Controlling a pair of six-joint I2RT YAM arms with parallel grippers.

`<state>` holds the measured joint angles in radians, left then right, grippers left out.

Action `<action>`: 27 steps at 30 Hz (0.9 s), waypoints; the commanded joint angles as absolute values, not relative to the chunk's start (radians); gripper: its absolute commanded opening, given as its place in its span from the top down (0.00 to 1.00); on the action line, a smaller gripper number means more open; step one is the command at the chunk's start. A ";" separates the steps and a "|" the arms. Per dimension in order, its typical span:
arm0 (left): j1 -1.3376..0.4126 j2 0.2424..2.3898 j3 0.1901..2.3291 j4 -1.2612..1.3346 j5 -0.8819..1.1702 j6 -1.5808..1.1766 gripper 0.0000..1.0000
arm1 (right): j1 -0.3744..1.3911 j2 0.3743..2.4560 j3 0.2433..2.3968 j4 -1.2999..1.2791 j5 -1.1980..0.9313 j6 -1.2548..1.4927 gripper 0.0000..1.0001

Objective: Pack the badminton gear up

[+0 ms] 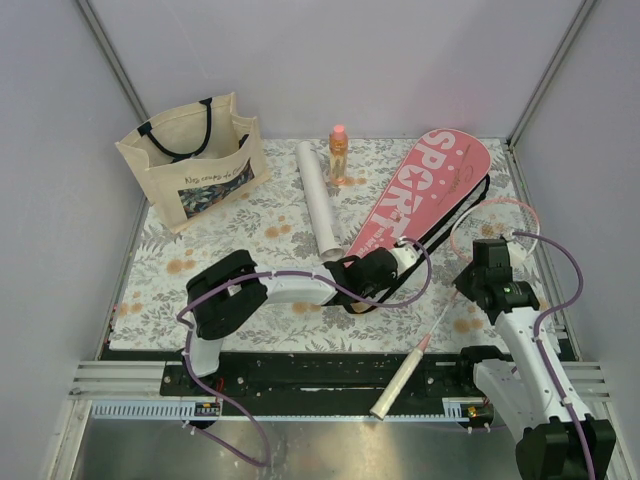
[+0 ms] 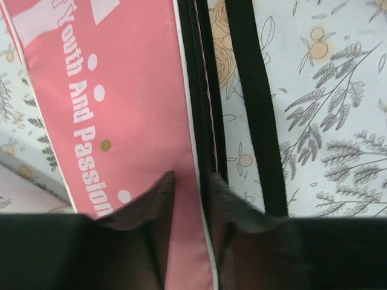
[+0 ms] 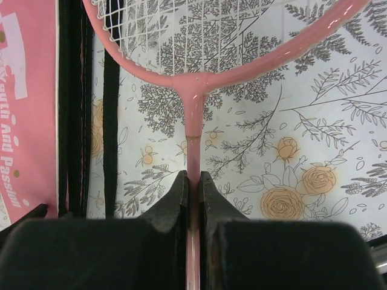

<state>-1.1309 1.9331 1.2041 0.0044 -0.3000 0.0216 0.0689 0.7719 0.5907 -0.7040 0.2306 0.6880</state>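
Note:
The pink cover [image 1: 425, 190] lettered "SPORT" lies on the flowered table mat at the back right. My left gripper [image 1: 403, 250] is at its near end. In the left wrist view my left gripper [image 2: 190, 175] is closed on the edge of the cover [image 2: 121, 90], on its white piping and black zip. My right gripper [image 1: 480, 262] is shut on the thin shaft of a pink-framed racket [image 1: 495, 225], just below the head [image 3: 195, 96]. The racket's white handle [image 1: 395, 395] reaches past the table's near edge. The long white tube [image 1: 318, 195] lies left of the cover. Only one racket shows.
A beige tote bag [image 1: 190, 165] with black straps stands at the back left. An orange bottle [image 1: 339, 153] with a pink cap stands to the right of the tube's far end. The cover's black strap [image 2: 260, 121] loops over the mat beside the left gripper and also shows in the right wrist view [image 3: 110, 121].

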 commanded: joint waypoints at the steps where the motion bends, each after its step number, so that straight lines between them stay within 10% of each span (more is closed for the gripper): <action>1: -1.129 1.921 1.235 0.071 -0.296 0.043 0.82 | 0.063 0.762 0.568 -0.629 0.183 0.690 1.00; 4: -1.129 1.907 1.238 0.063 -0.293 0.028 1.00 | 0.063 0.764 0.542 -0.581 0.137 0.674 1.00; 27: -1.083 1.816 1.215 0.049 -0.183 -0.155 1.00 | 0.063 0.851 0.471 -0.339 -0.075 0.729 1.00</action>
<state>-1.0866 1.8530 1.2018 -0.0067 -0.2054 -0.1303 0.0681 0.8448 0.4973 -0.5159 0.0238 0.6884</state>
